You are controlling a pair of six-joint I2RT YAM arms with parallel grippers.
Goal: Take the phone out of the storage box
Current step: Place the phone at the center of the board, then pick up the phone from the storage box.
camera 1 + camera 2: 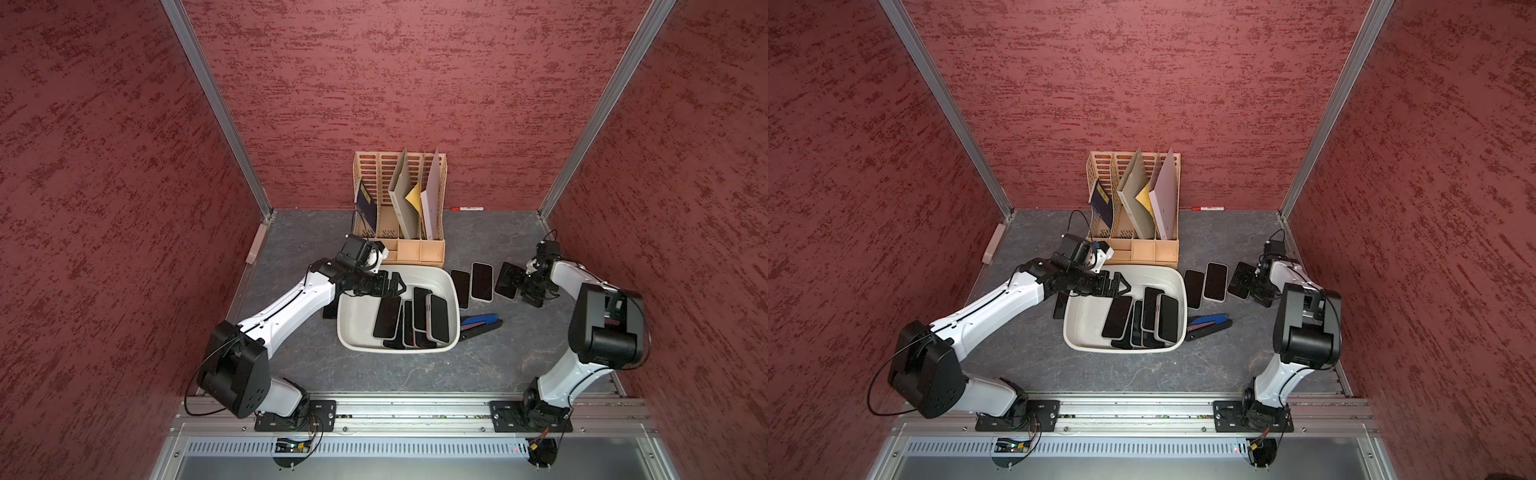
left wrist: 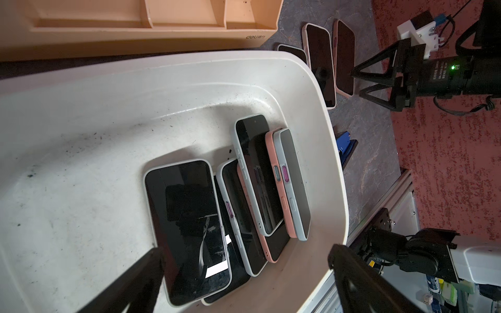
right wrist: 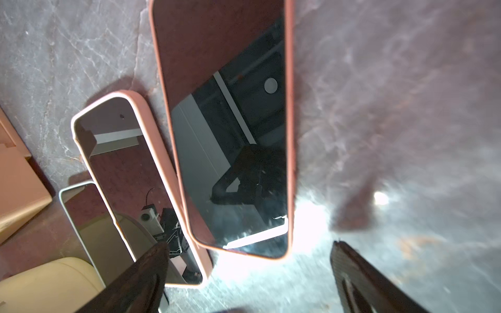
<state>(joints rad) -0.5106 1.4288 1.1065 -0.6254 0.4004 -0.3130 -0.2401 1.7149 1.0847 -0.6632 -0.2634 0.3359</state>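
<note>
The storage box is an off-white tub at the middle of the table, with several dark-screened phones piled in its right half. My left gripper hangs open over the middle of the box's far side; in the left wrist view its fingers straddle the nearest phone from above with nothing between them. To the right of the box three phones lie on the table. My right gripper stands open at the near right corner of the rightmost one, a pink-cased phone, and does not hold it.
A beige slotted file rack with folders stands right behind the box. A red marker lies by the back wall. A blue and black stapler lies at the box's right side. A dark phone lies under my left arm.
</note>
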